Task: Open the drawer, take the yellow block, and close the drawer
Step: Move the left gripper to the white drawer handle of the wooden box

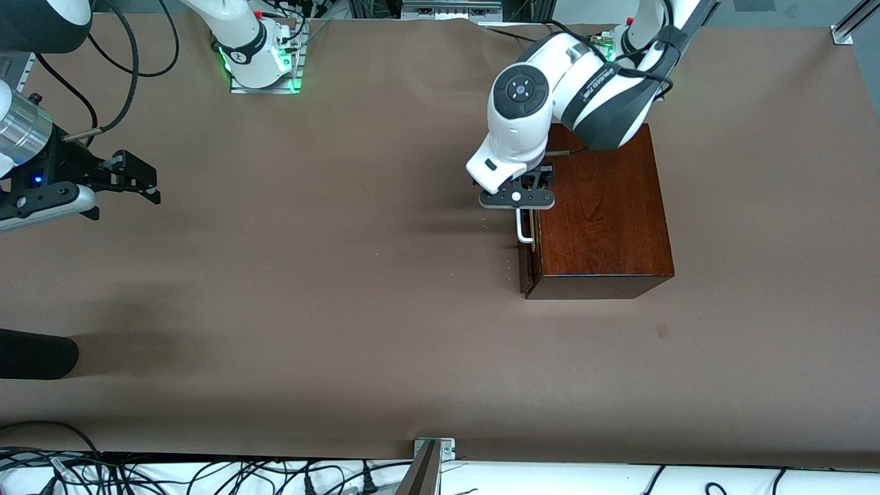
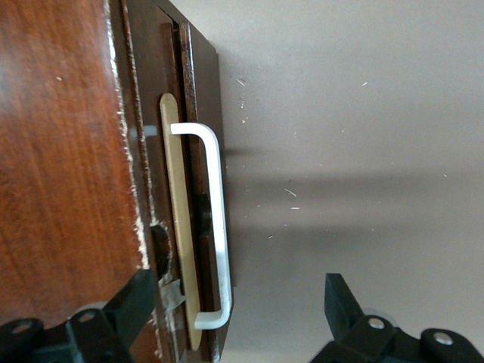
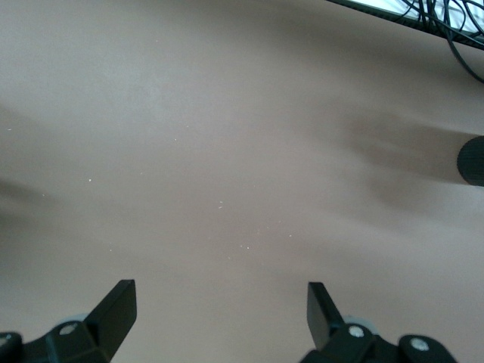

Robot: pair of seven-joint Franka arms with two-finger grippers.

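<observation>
Toward my left arm's end of the worktop sits the wooden box (image 1: 598,227), its drawer (image 2: 198,227) barely ajar, a pale strip showing at the seam. My left hand (image 2: 234,302) hangs over the white handle (image 2: 215,227), fingers (image 2: 132,302) spread to either side of it. My right hand (image 1: 141,180) waits, spread, near the worktop's right-arm edge.

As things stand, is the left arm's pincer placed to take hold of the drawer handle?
Probably yes: the left pincer is open with one finger on each side of the white handle, nothing between them.
</observation>
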